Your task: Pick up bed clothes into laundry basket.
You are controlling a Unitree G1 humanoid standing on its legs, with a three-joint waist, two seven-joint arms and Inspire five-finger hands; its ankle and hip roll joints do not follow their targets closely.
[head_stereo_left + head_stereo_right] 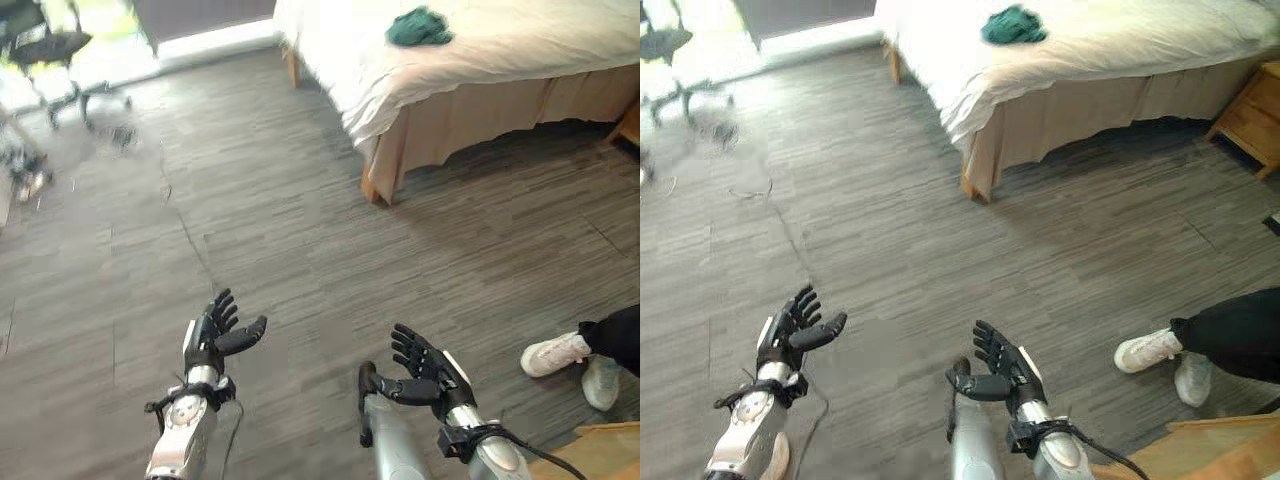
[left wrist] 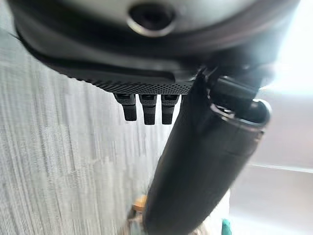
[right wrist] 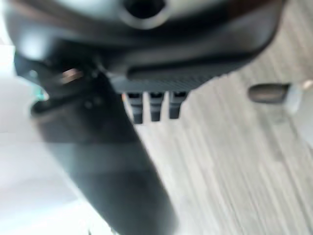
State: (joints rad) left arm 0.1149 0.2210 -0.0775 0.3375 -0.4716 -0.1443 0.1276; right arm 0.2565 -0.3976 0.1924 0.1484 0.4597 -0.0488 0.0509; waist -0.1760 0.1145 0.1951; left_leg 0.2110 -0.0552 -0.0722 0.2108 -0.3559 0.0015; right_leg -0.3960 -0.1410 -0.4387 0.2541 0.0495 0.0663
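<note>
A crumpled dark green garment (image 1: 419, 27) (image 1: 1013, 25) lies on the white bed (image 1: 520, 60) at the far right of the room. Low in the eye views, both hands are held out over the grey floor, far from the bed. My left hand (image 1: 220, 335) (image 1: 792, 330) is open with straight fingers (image 2: 144, 107) and holds nothing. To its right, my right hand (image 1: 425, 372) (image 1: 998, 372) is likewise open and empty, its fingers (image 3: 154, 107) straight.
A person's leg and white shoes (image 1: 570, 358) stand at the right, close to my right hand. A wooden nightstand (image 1: 1252, 115) stands right of the bed. An office chair (image 1: 55, 50) is at the far left. Wooden furniture (image 1: 1200, 450) shows at the lower right.
</note>
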